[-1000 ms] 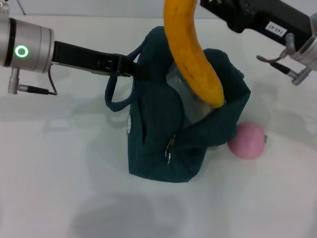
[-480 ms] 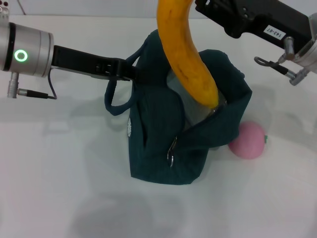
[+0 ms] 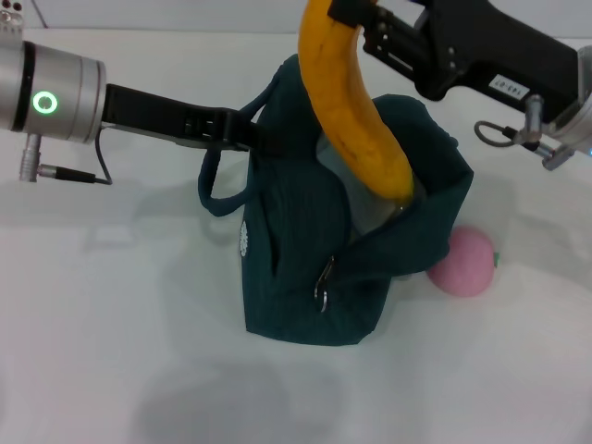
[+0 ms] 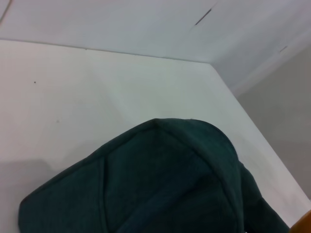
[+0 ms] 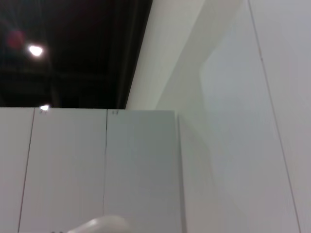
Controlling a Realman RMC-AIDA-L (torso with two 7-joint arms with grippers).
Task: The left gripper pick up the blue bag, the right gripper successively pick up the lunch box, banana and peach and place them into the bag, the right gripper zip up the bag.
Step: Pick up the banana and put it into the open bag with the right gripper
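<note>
The blue bag (image 3: 305,268) stands open in the middle of the white table; its fabric also fills the lower part of the left wrist view (image 4: 146,184). My left gripper (image 3: 248,134) is shut on the bag's left top edge by a handle and holds it up. My right gripper (image 3: 347,14), with its white label, is shut on the top of the banana (image 3: 351,111), which hangs upright with its lower tip at the bag's mouth. The clear lunch box (image 3: 356,199) shows inside the bag, under the banana. The pink peach (image 3: 462,262) lies on the table just right of the bag.
The bag's ring-pull zipper (image 3: 323,282) hangs on its front side. A loose handle loop (image 3: 215,190) droops on the bag's left. The white table (image 3: 111,324) spreads around the bag. The right wrist view shows only walls and ceiling.
My right gripper has come a little further into view, with the banana still in it; the banana's tip stays at the bag's mouth. The left gripper and the bag have barely moved.
</note>
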